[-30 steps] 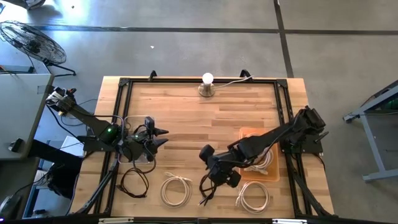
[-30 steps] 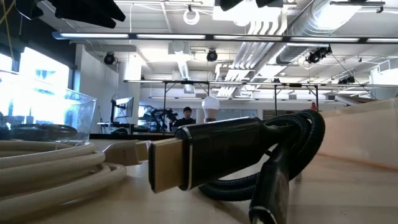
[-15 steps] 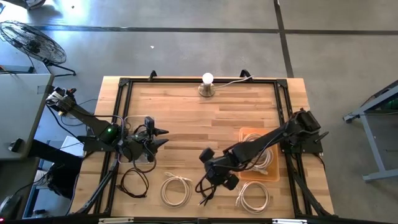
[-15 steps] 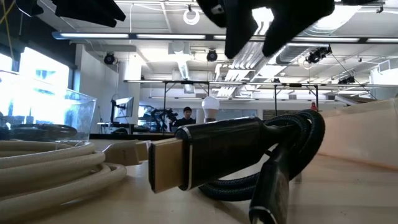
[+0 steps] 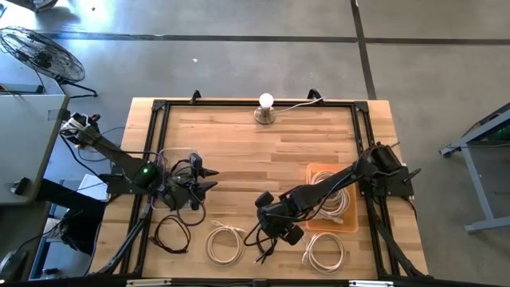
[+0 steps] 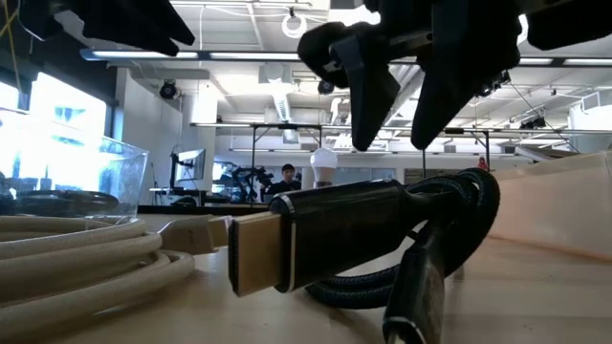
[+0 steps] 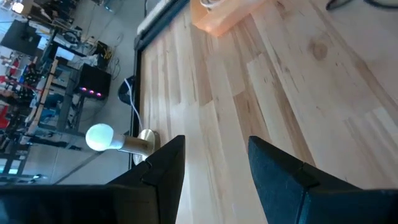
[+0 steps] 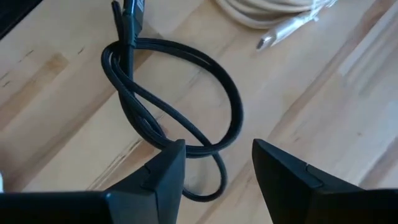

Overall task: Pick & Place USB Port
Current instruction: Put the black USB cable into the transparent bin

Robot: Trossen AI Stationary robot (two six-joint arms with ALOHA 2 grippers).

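The black cable lies coiled in a loose loop on the wooden table, near its front edge. In the low view its gold plug points left. My right gripper hangs open just above the loop, fingers pointing down, touching nothing. My left gripper is open over the table's left part, beside a clear container, and holds nothing.
Two coiled white cables lie at the near edge on either side of the black one. An orange tray with another white cable sits at the right. A second black cable lies near left. A lit bulb stands at the far edge.
My right gripper has moved toward the table's near edge and come down over the black cable loop, entering the low view from above. Its fingers stay open. The cable has not moved.
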